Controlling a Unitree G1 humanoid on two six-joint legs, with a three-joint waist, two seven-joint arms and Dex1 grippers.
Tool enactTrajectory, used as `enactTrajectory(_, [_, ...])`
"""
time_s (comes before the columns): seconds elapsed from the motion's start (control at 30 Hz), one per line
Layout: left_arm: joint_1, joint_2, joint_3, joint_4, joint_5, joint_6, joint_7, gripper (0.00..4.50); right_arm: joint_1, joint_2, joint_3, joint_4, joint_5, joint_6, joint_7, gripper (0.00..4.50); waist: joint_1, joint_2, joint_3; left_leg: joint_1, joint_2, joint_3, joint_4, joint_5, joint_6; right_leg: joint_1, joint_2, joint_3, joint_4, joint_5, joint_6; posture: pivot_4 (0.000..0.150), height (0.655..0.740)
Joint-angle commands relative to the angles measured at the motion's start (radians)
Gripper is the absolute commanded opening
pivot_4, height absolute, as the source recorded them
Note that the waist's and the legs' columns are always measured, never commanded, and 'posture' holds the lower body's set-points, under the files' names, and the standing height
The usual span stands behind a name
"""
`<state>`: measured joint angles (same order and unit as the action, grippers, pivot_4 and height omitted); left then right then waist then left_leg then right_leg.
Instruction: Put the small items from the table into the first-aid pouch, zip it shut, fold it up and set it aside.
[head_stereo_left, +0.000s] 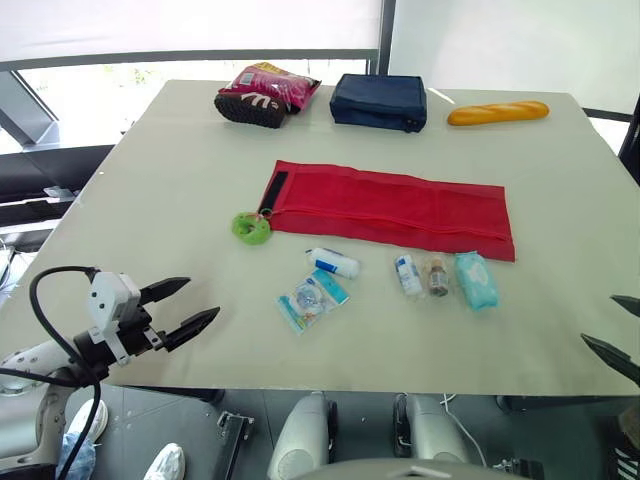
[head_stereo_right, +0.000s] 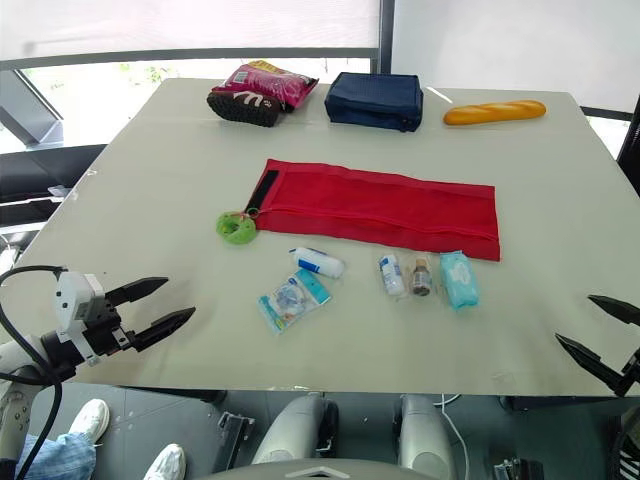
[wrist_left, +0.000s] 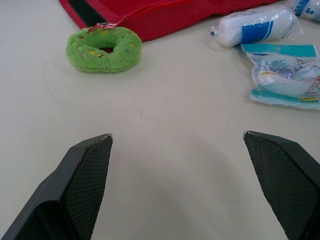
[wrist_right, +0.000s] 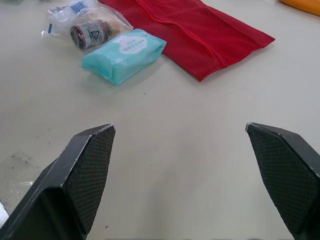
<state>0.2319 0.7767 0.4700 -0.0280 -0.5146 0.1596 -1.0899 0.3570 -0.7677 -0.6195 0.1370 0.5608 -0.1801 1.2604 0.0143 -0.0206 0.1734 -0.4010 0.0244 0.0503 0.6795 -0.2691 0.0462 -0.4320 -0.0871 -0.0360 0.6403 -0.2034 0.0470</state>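
The red first-aid pouch (head_stereo_left: 390, 207) lies unfolded flat in the middle of the table, with a green ring-shaped toy (head_stereo_left: 251, 227) at its left end. In front of it lie a white bandage roll (head_stereo_left: 333, 263), a clear packet with blue print (head_stereo_left: 312, 298), a small white bottle (head_stereo_left: 407, 274), a small brown vial (head_stereo_left: 437, 277) and a teal tissue pack (head_stereo_left: 476, 279). My left gripper (head_stereo_left: 186, 306) hovers open near the table's front left, empty. My right gripper (head_stereo_right: 598, 332) stands open at the front right edge, empty.
At the far edge sit a pink snack bag (head_stereo_left: 266, 93), a navy pouch (head_stereo_left: 379, 101) and a bread loaf (head_stereo_left: 497, 112). Bare tabletop (head_stereo_left: 160, 190) lies left of the red pouch.
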Motion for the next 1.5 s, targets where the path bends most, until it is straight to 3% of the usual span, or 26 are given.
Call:
enactTrajectory(0.03, [0.004, -0.005, 0.037, -0.002, -0.02, -0.025, -0.011, 4.5, -0.008, -0.012, -0.034, 0.006, 0.01, -0.019, 0.007, 4.48, 0.0, 0.0, 0.0, 0.0, 0.0, 0.0, 0.0, 0.0, 0.0, 0.0, 0.0, 0.0, 0.0, 0.0, 0.0, 0.15, 0.7164])
enactTrajectory(0.27, [0.005, -0.009, 0.03, -0.005, -0.02, -0.035, -0.023, 4.5, -0.018, -0.012, -0.027, 0.002, 0.009, -0.017, 0.015, 4.48, 0.0, 0.0, 0.0, 0.0, 0.0, 0.0, 0.0, 0.0, 0.0, 0.0, 0.0, 0.0, 0.0, 0.0, 0.0, 0.15, 0.7164])
enactTrajectory(0.53, [-0.051, 0.017, -0.041, -0.082, -0.049, 0.068, -0.035, 4.5, 0.005, -0.003, 0.026, -0.235, 0.085, 0.121, -0.005, 4.48, 0.0, 0.0, 0.0, 0.0, 0.0, 0.0, 0.0, 0.0, 0.0, 0.0, 0.0, 0.0, 0.001, 0.0, 0.0, 0.15, 0.7164])
enactTrajectory(0.83, [-0.279, 0.028, -0.323, -0.079, 0.0, 0.231, -0.074, 4.5, -0.038, 0.009, 0.159, -0.597, 0.175, 0.304, -0.145, 4.48, 0.0, 0.0, 0.001, 0.0, -0.001, -0.001, 0.0, 0.0, 0.0, 0.001, 0.0, -0.001, 0.001, 0.0, 0.0, 0.15, 0.7164])
enactTrajectory(1.03, [-0.455, -0.013, -0.486, 0.04, 0.079, 0.253, -0.099, 4.5, -0.075, 0.025, 0.237, -0.755, 0.205, 0.367, -0.22, 4.48, 0.004, 0.0, 0.001, 0.0, -0.002, -0.002, 0.001, 0.0, 0.0, 0.002, 0.002, -0.001, 0.001, 0.0, 0.0, 0.15, 0.7164])
enactTrajectory(1.27, [-0.524, -0.023, -0.573, 0.123, 0.129, 0.226, -0.186, 4.5, -0.079, 0.039, 0.28, -0.854, 0.211, 0.406, -0.286, 4.48, 0.001, -0.001, 0.001, -0.001, -0.002, -0.002, 0.002, 0.0, 0.0, 0.002, 0.002, -0.001, 0.001, 0.0, 0.0, 0.15, 0.7164])
enactTrajectory(1.37, [-0.533, -0.027, -0.579, 0.135, 0.128, 0.227, -0.21, 3.81, -0.09, 0.039, 0.284, -0.86, 0.206, 0.41, -0.303, 4.5, 0.001, -0.001, 0.001, -0.001, -0.002, -0.002, 0.003, 0.0, 0.0, 0.002, 0.002, -0.001, 0.001, 0.0, 0.0, 0.15, 0.7164])
enactTrajectory(1.5, [-0.526, -0.02, -0.578, 0.126, 0.123, 0.224, -0.246, 2.16, -0.102, 0.038, 0.291, -0.865, 0.202, 0.417, -0.316, 4.5, 0.001, -0.001, 0.001, -0.001, -0.002, -0.002, 0.003, 0.0, 0.0, 0.002, 0.001, -0.001, 0.001, 0.0, 0.0, 0.15, 0.7164])
